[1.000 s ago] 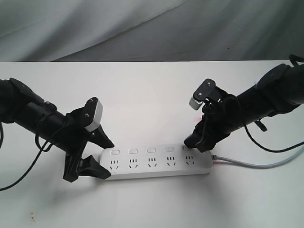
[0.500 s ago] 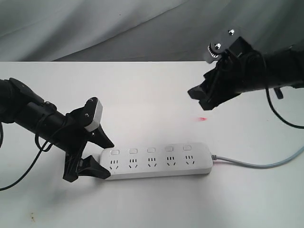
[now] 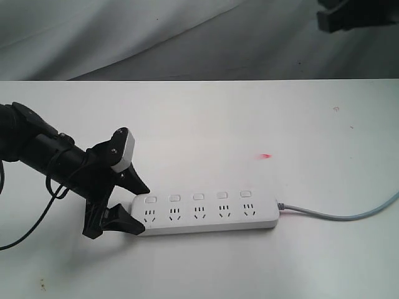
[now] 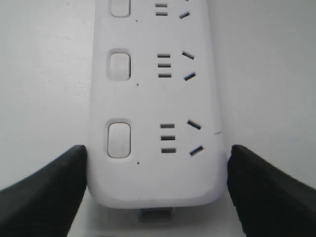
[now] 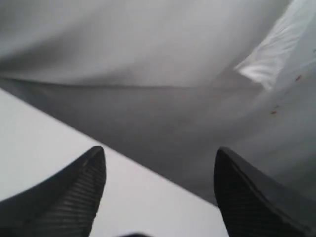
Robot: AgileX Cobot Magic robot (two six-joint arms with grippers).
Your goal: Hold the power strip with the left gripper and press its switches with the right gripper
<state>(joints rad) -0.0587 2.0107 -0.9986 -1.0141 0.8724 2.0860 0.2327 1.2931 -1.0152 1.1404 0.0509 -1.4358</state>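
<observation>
The white power strip lies flat on the white table, its grey cord trailing right. Its five switches sit in a row above the outlets. My left gripper straddles the strip's left end, and its black wedge jaws rest against both long sides. In the left wrist view the power strip fills the gap of the left gripper, and the nearest switch is uncovered. The right gripper is open and empty, high above the table. Only a black part of the right arm shows at the top right.
A small red light spot lies on the table behind the strip. Grey cloth hangs behind the table's far edge. A loose black cable loops under the left arm.
The right arm has lifted off the strip's right end and swung up and away to the top right corner. The left gripper and the strip have not moved.
</observation>
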